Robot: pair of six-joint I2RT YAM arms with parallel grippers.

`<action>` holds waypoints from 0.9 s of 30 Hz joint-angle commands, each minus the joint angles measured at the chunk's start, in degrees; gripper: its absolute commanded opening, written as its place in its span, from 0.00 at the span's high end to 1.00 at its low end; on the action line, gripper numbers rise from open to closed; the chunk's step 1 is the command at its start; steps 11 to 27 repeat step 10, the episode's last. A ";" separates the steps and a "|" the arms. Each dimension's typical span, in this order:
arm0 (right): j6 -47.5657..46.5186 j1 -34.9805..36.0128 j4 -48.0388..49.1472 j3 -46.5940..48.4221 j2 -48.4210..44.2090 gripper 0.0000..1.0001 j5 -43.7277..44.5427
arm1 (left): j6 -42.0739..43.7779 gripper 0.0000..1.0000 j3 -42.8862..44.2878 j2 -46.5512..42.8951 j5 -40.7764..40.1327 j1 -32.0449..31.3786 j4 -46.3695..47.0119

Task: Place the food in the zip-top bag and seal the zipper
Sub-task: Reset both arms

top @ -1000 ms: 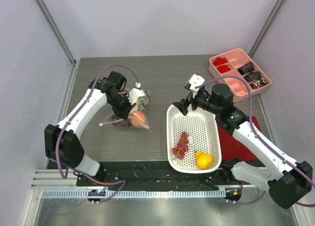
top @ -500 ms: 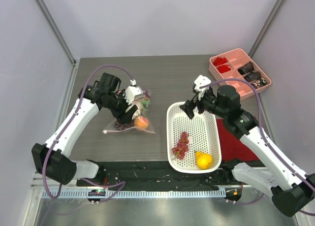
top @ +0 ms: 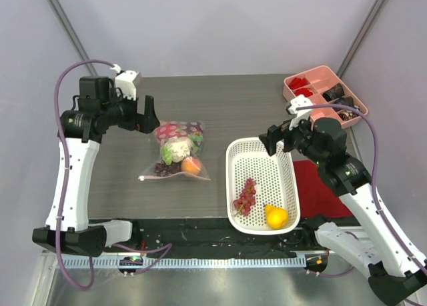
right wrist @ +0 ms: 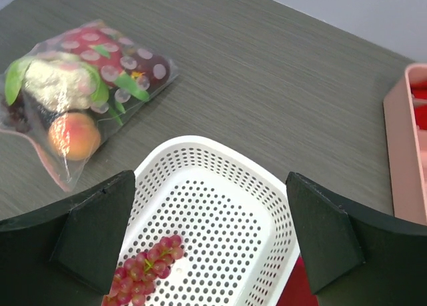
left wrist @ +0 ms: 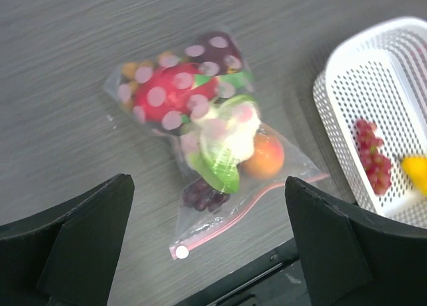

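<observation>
The left tool (top: 145,114) is hanging spread wide and empty, with the bag (top: 177,153) lying on the desk (top: 233,99) below it and to its right. The right tool (top: 278,138), spread too, is hovering over the basket (top: 230,186). Grapes (top: 245,198) and a lemon (top: 276,217) are lying beneath it, toward its base. The step probably goes best with the left tool pinching the mouth open beside the zipper (left wrist: 230,216) while the right is dropping fruit in deep.

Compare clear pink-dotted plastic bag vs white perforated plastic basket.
The clear pink-dotted plastic bag is crinkly and see-through; the white perforated plastic basket is stiff-walled. The bag is packed with fruit; the basket holds only purple grapes and a yellow lemon. Both sit on the grey table.
</observation>
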 commanded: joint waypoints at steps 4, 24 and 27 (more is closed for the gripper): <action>15.07 -9.15 -2.91 2.56 -1.08 0.00 -0.02 | -8.25 0.00 -5.77 -1.39 -8.13 1.38 0.81; 18.68 -13.47 -3.09 3.17 -0.55 0.00 -2.84 | -7.11 0.00 -8.51 -2.18 -8.31 1.38 0.81; 18.68 -13.47 -3.09 3.17 -0.55 0.00 -2.84 | -7.11 0.00 -8.51 -2.18 -8.31 1.38 0.81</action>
